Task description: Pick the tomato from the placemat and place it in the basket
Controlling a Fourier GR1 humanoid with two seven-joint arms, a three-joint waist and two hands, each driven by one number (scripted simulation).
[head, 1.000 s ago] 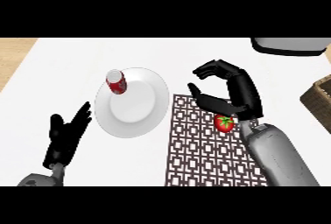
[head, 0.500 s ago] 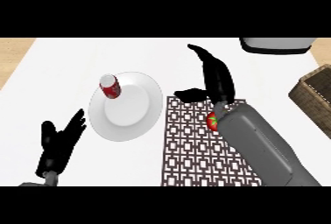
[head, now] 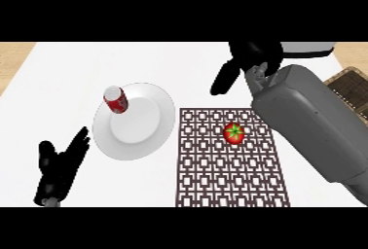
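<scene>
Tomato point(head: 233, 133): on your placemat point(head: 230, 170), untouched.
Right robot hand point(head: 251, 56): spread, empty, near surface's point(head: 72, 68) far edge.
Left robot hand point(head: 61, 168): spread, resting.
Can point(head: 115, 99): writing unreadable.

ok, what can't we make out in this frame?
Head view:
- basket: cut by the right edge, partly behind the right forearm; inside partly unseen.
- placemat: far right corner under that forearm.
- grey object: cut by the top edge, behind the right hand; unidentifiable.
- can on the plate: label too small.
</scene>
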